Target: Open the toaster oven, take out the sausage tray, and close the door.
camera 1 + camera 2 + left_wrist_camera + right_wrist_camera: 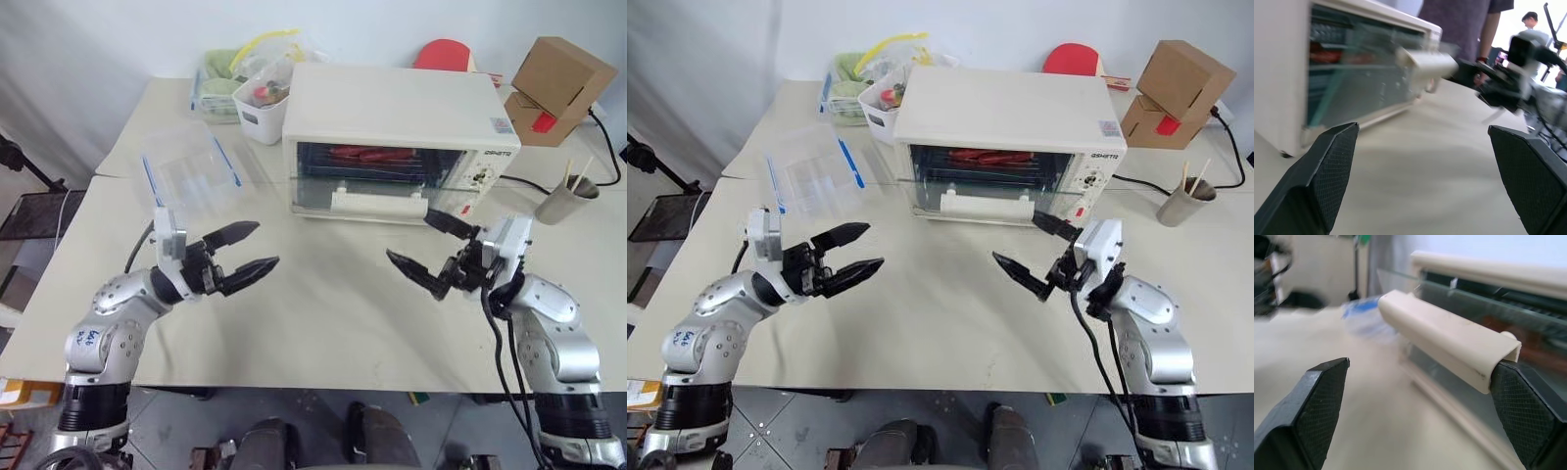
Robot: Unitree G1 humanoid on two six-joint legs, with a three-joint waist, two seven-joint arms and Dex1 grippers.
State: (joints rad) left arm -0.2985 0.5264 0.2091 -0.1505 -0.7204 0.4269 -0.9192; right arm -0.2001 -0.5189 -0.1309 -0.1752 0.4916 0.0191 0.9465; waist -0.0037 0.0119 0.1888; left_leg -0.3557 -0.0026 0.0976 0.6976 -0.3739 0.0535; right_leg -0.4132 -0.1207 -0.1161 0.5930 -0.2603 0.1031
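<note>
The toaster oven [397, 137] sits toward the back-centre of the cream table [313, 323], glass front facing the robot. Its door [377, 181] looks partly swung down (glass leaning outward, cream bar handle [377, 204] low and out front), tho how far open is hard to judge. Inside, behind the glass, red sausages [367, 154] lie on the sausage tray [985, 160], on the oven's rack. Left gripper [247, 251] hovers above the table, left of the oven & nearer the robot, black fingers spread wide apart, nothing between them. Right gripper [429, 243] hovers just in front of the oven's right end, near the handle's right end; fingers also wide apart, holding nothing. In the right wrist view the handle [1447, 340] runs between the two fingers w/ its end cap right by one fingertip [1525, 416]; can't tell if they touch. Left of the oven lies a clear plastic container [191, 171] w/ blue edges, flat on the table. Behind it, a white bin [263, 103] w/ bits inside. A brown cardboard box [558, 83] stands at the back right, a paper cup [566, 201] w/ sticks just in front of it.
</note>
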